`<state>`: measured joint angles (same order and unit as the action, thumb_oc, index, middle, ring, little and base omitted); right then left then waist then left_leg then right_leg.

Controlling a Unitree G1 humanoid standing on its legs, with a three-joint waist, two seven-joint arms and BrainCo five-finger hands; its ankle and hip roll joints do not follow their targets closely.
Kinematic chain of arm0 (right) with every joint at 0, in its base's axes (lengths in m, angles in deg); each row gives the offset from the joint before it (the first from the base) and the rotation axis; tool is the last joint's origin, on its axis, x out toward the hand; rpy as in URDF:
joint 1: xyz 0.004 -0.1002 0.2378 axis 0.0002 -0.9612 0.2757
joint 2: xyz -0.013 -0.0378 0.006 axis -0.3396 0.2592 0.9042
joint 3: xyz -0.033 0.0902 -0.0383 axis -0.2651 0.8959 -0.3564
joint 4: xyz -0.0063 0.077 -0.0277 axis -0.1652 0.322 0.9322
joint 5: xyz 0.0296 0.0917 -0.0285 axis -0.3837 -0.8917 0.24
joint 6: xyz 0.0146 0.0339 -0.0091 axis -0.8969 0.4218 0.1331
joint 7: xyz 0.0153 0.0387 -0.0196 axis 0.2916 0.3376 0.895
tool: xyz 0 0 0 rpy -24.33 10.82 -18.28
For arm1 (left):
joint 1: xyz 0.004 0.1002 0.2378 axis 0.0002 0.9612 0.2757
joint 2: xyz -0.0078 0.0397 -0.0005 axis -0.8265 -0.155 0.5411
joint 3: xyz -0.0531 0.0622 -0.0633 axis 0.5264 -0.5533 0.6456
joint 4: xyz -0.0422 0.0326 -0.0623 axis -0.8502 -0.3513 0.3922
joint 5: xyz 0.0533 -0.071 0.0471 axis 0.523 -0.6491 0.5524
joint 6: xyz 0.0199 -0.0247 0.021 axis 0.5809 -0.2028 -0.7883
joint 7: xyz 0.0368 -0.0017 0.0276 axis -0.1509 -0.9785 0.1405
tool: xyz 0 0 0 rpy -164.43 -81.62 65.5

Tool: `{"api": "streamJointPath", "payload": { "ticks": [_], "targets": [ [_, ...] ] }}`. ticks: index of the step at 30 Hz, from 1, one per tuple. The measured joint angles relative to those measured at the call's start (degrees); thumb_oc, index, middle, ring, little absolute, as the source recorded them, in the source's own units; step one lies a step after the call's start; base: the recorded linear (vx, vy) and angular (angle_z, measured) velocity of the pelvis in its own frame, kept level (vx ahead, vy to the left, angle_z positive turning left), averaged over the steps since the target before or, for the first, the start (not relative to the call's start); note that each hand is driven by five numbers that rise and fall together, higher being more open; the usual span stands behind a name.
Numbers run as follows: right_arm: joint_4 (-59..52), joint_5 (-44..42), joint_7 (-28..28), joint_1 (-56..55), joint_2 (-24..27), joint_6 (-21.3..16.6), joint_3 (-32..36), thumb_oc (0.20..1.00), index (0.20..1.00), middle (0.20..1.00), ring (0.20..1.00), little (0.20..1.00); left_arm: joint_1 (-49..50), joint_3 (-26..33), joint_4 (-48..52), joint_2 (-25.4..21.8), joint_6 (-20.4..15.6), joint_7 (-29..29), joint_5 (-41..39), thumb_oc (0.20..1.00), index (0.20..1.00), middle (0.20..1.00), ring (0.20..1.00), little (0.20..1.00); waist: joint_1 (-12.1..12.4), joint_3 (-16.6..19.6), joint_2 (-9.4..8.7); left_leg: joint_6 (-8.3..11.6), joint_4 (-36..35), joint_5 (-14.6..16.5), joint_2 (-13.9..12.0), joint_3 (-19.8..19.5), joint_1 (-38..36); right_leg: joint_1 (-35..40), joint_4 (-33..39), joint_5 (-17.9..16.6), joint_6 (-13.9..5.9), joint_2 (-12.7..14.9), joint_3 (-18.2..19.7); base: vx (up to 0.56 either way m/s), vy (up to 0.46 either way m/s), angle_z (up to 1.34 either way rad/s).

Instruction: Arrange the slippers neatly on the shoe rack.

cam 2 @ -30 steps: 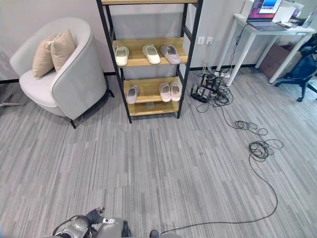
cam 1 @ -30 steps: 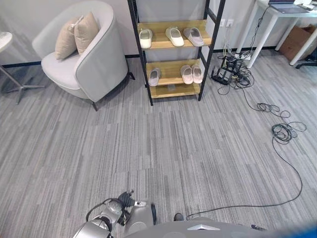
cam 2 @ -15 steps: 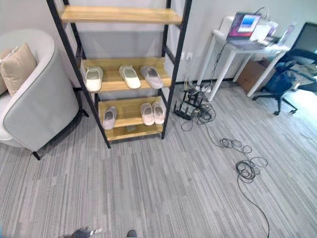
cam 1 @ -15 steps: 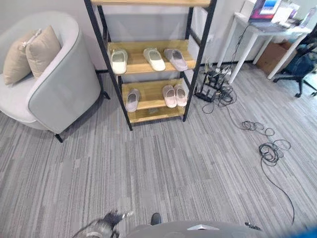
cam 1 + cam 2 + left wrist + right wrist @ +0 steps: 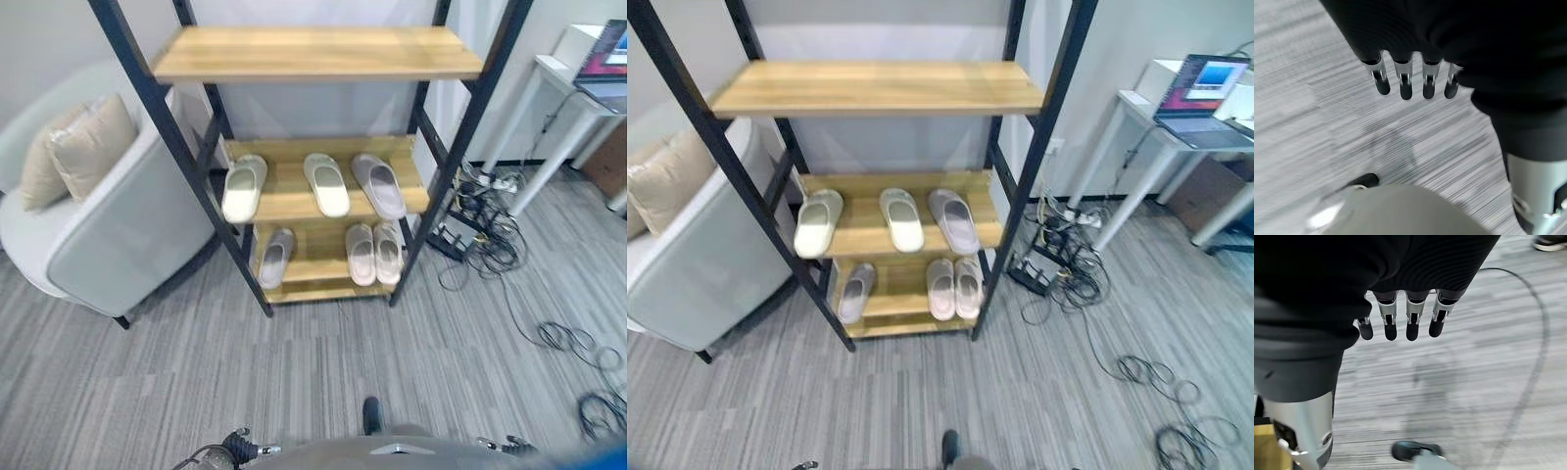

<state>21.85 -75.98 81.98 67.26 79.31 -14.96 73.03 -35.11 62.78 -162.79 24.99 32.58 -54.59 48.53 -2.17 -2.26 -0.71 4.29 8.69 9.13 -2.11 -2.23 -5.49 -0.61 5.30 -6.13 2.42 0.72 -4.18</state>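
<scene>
Wooden shoe rack (image 5: 318, 54), six slippers (image 5: 326, 184) waiting; both hands (image 5: 1410, 78) (image 5: 1400, 318) hanging relaxed, holding nothing; advisable: closing in squarely before reaching.

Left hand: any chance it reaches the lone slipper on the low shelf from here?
Probably not yet. The left hand hangs open over bare carpet, while the lone slipper sits back on the low shelf, under the middle shelf. Nothing blocks the front.

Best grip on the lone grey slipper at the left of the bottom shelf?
Take the grey slipper by its toe end, which faces outward toward you. Come in from the front, low under the middle shelf; the black rack post crowds its left side. Both hands hang empty.
</scene>
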Motion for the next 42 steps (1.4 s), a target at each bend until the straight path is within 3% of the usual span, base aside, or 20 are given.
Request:
{"api": "streamJointPath", "payload": {
  "ticks": [1, 3, 5, 6, 7, 8, 9, 10, 12, 13, 14, 16, 18, 21, 25, 27, 30, 34, 37, 42],
  "targets": [
    [-2.0, 0.0, -0.2, 1.5, 0.1, -0.1, -0.5, 1.000, 1.000, 1.000, 1.000, 1.000, -0.1, 0.0, 0.3, 0.0, 0.0, 0.0, -0.1, 1.000, 1.000, 1.000, 1.000, 1.000, 0.1, 0.6, 0.42, 0.91, 3.3, -0.8, 0.2, -0.3, 1.2, 0.4, 0.0, 0.3, -0.14, -0.2, 0.1, -0.07, -0.135, 0.35],
    [-3.9, 0.0, -0.2, 3.2, -0.1, -0.5, -1.0, 1.000, 1.000, 1.000, 1.000, 1.000, -2.9, 0.0, -0.2, -0.1, 0.1, -0.1, -0.9, 1.000, 1.000, 1.000, 1.000, 1.000, 0.0, -0.2, -0.63, 1.38, 12.5, -1.0, 0.9, -1.7, 6.4, 1.0, 0.0, 1.5, -0.37, 0.5, -2.0, -0.08, -0.109, 0.56],
    [-4.5, 0.0, -1.0, 6.1, -0.3, -0.6, -1.8, 1.000, 1.000, 1.000, 1.000, 1.000, -5.4, 0.0, 0.4, -0.1, -0.1, -0.3, -2.4, 1.000, 1.000, 1.000, 1.000, 1.000, 1.8, -1.6, -2.09, 5.42, 26.1, -4.7, 0.9, -1.3, 14.1, 1.3, -0.1, 2.4, 0.98, 0.9, -3.9, 0.04, -0.011, 0.38],
    [-6.2, 0.0, -1.7, 7.2, -0.5, -1.0, -4.6, 1.000, 1.000, 1.000, 1.000, 1.000, -6.1, -0.2, 1.1, -0.8, -0.1, -1.1, -2.7, 1.000, 1.000, 1.000, 1.000, 1.000, 1.8, -2.9, -3.28, 3.40, 30.1, -4.6, -0.4, 1.1, 16.5, 2.6, -0.1, 3.3, 2.22, 1.4, -3.6, 0.11, 0.114, 0.20],
    [-7.7, 0.2, -2.0, 8.7, -1.1, -1.5, -6.6, 1.000, 1.000, 1.000, 1.000, 1.000, -5.9, -0.4, 1.5, -1.2, -0.1, -1.3, -2.7, 1.000, 1.000, 1.000, 1.000, 1.000, 1.5, -3.3, -3.94, 2.90, 21.2, -4.0, -3.8, 3.0, 15.2, 3.3, 0.0, 4.2, 2.42, 1.3, -4.2, 0.15, 0.156, 0.23],
    [-10.6, 0.2, -2.2, 10.3, -2.1, -1.7, -9.6, 1.000, 1.000, 1.000, 1.000, 1.000, -5.9, -0.4, 1.4, -1.3, -0.1, -1.4, -2.5, 1.000, 1.000, 1.000, 1.000, 1.000, 1.7, -3.5, -3.44, 4.59, -10.9, -8.2, -12.0, 3.1, 9.2, 4.1, 0.0, 5.7, 1.78, -0.2, -3.9, 0.17, 0.238, 0.12],
    [-9.8, 0.3, -2.1, 14.9, -2.3, 0.1, -10.4, 1.000, 1.000, 1.000, 1.000, 1.000, -6.4, -3.1, 0.3, -2.1, 0.1, -1.3, -2.2, 1.000, 1.000, 1.000, 1.000, 1.000, 2.3, -4.2, -2.92, 7.07, -14.7, -11.1, -16.2, 0.5, 10.0, 5.9, 0.0, 6.5, 0.61, -0.6, -3.8, 0.21, 0.357, -0.06],
    [-11.2, 1.3, -2.3, 15.6, -1.0, -1.0, -10.2, 1.000, 1.000, 1.000, 1.000, 1.000, -6.0, -4.8, 0.0, -2.2, 0.1, -1.3, -1.6, 1.000, 1.000, 1.000, 1.000, 1.000, 2.2, -3.8, -2.27, 7.42, -14.7, -12.4, -16.4, -1.7, 10.9, 6.2, 0.0, 7.0, -1.29, -0.8, -3.1, 0.22, 0.440, -0.24],
    [-29.7, 3.5, -2.4, 6.7, 1.5, -3.3, -8.6, 1.000, 1.000, 1.000, 1.000, 1.000, -3.1, -3.8, 3.2, -2.2, -0.1, -1.3, -1.3, 1.000, 1.000, 1.000, 1.000, 1.000, 2.4, -1.9, -2.57, 7.13, -14.3, -12.7, -12.3, -0.1, 9.5, 7.2, -0.1, 8.1, -3.17, 1.2, -3.2, 0.14, 0.313, -0.27],
    [-39.7, 5.7, -1.3, -0.4, 3.2, -4.5, -9.7, 1.000, 1.000, 1.000, 1.000, 1.000, -1.2, -2.0, 3.2, -2.0, -0.1, -1.4, 0.5, 1.000, 1.000, 1.000, 1.000, 1.000, 1.2, 0.0, -2.21, 5.36, -14.6, -13.5, -7.6, 1.8, 6.4, 7.5, -0.5, 8.3, -4.15, 2.6, -2.4, 0.11, 0.292, -0.36],
    [-39.6, 7.2, -0.1, -4.1, 1.0, -3.4, -12.0, 1.000, 1.000, 1.000, 1.000, 1.000, 0.0, -1.6, 3.1, -3.1, -0.1, -1.9, 0.7, 1.000, 1.000, 1.000, 1.000, 1.000, -0.2, 0.7, -3.46, 1.42, -14.3, -14.5, -4.6, 2.0, 4.3, 8.3, -1.4, 8.4, -5.98, 4.4, -1.6, 0.09, 0.269, -0.45],
    [-39.6, 9.3, 0.7, -6.3, -1.0, -3.1, -12.2, 1.000, 1.000, 1.000, 1.000, 1.000, -1.0, -0.2, 3.0, -4.8, -0.1, -2.6, 0.8, 1.000, 1.000, 1.000, 1.000, 1.000, -1.1, 0.7, -5.10, -0.54, -14.3, -13.1, -1.9, 3.4, 4.4, 6.3, -3.1, 8.3, -7.09, 7.5, -1.2, 0.06, 0.187, -0.38],
    [-40.0, 9.3, 0.8, -5.9, -1.3, -3.2, -12.2, 1.000, 1.000, 1.000, 1.000, 1.000, -2.2, -0.3, 2.6, -4.7, -0.1, -2.8, 2.1, 1.000, 1.000, 1.000, 1.000, 1.000, -1.4, 0.7, -4.73, -2.33, -14.3, -12.4, 0.0, 4.0, 4.2, 5.9, -2.5, 6.4, -10.05, 9.4, -1.4, 0.01, 0.125, -0.20],
    [-44.4, 11.1, 0.5, -5.8, -1.3, -4.0, -11.7, 1.000, 1.000, 1.000, 1.000, 1.000, -2.1, -0.3, 4.7, -4.9, -0.2, -3.5, 3.0, 1.000, 1.000, 1.000, 1.000, 1.000, -1.3, 0.9, -4.05, -3.33, -14.3, -12.2, 2.1, 4.9, 4.2, 6.8, -0.1, 5.7, -11.19, 11.0, -1.6, -0.03, 0.104, -0.14],
    [-49.6, 13.6, -0.8, -6.5, -0.3, -5.1, -9.6, 1.000, 1.000, 1.000, 1.000, 1.000, -1.3, -0.4, 5.0, 0.1, -0.5, -3.8, 3.1, 1.000, 1.000, 1.000, 1.000, 1.000, -2.0, 0.7, -0.82, -2.92, -14.6, -12.2, 1.9, 5.1, 5.7, 5.7, 0.0, 6.5, -10.81, 11.1, -1.7, -0.01, 0.065, -0.01],
    [-49.9, 14.1, -2.0, -6.6, 0.5, -6.0, -9.6, 1.000, 1.000, 1.000, 1.000, 1.000, -0.8, -0.6, 5.1, 0.6, -1.0, -4.0, 3.2, 1.000, 1.000, 1.000, 1.000, 1.000, -2.0, 1.5, -0.21, -2.55, -14.6, -12.5, 1.0, 5.0, 6.5, 5.1, 0.0, 6.4, -10.42, 10.2, -1.8, 0.00, 0.059, 0.02],
    [-56.8, 15.2, -2.6, -7.1, 2.1, -7.6, -9.6, 1.000, 1.000, 1.000, 1.000, 1.000, 0.0, -2.3, 6.0, 0.5, -1.4, -5.0, 5.3, 1.000, 1.000, 1.000, 1.000, 1.000, -2.0, 2.1, -0.53, -2.48, -14.6, -13.0, 0.8, 4.8, 6.5, 5.2, 0.0, 6.4, -10.29, 10.0, -2.5, 0.03, 0.059, 0.04],
    [-56.8, 17.4, -4.2, 1.9, 2.5, -8.3, -10.0, 1.000, 1.000, 1.000, 1.000, 1.000, 0.1, -2.3, 5.9, -0.8, -1.4, -5.0, 7.0, 1.000, 1.000, 1.000, 1.000, 1.000, -0.8, 2.6, -2.39, -2.66, -14.6, -13.1, 1.3, 4.5, 6.7, 5.2, 0.0, 6.4, -10.30, 10.4, -2.9, 0.02, 0.038, 0.08],
    [-56.3, 18.2, -5.3, 7.7, 3.6, -8.7, -10.0, 1.000, 1.000, 1.000, 1.000, 1.000, 0.4, -2.5, 5.8, -1.3, -1.4, -5.0, 7.5, 1.000, 1.000, 1.000, 1.000, 1.000, 1.5, 2.6, -2.53, -2.47, -14.6, -13.3, 1.4, 2.9, 8.0, 4.9, 0.0, 6.6, -10.29, 10.3, -4.5, 0.03, 0.005, 0.26],
    [-42.6, 16.8, -10.7, 27.9, 2.0, -7.4, -10.7, 1.000, 1.000, 1.000, 1.000, 1.000, -0.6, -2.6, 6.0, -2.1, -2.0, -5.2, 6.6, 1.000, 1.000, 1.000, 1.000, 1.000, 4.0, -0.7, -2.10, -2.79, -14.3, -15.1, 1.5, 2.5, 13.0, 0.0, 0.0, 5.4, -10.43, 10.0, -4.6, -0.04, 0.036, 0.07]
  ]
}}
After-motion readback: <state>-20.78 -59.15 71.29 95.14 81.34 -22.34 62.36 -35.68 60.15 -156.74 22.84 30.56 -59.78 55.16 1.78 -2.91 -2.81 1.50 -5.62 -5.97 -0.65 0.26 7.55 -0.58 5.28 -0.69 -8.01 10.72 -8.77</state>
